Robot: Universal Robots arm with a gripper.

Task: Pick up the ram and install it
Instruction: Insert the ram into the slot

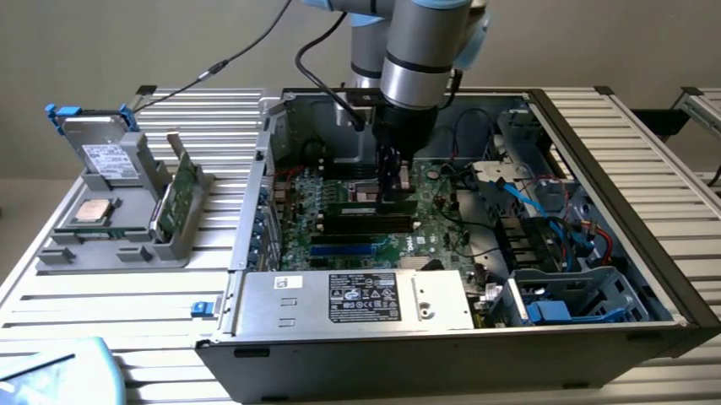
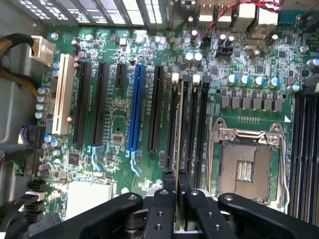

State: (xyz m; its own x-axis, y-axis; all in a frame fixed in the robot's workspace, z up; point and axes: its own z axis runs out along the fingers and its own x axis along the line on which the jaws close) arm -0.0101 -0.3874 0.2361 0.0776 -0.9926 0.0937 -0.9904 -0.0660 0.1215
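Observation:
My gripper reaches down into the open computer case over the motherboard. In the wrist view its two black fingers stand close together, shut on the ram. The ram shows there edge-on as a thin dark strip running along the black memory slots beside the processor socket. In the exterior view the ram is a dark stick with a pale label, lying level just under the fingers at the slots. I cannot tell whether it sits in a slot or hangs just above it.
The empty processor socket lies beside the slots. A blue expansion slot and a white one lie further off. A power supply fills the case front, with blue cables on the exterior view's right. A grey tray on its left holds a silver chip and an upright green board.

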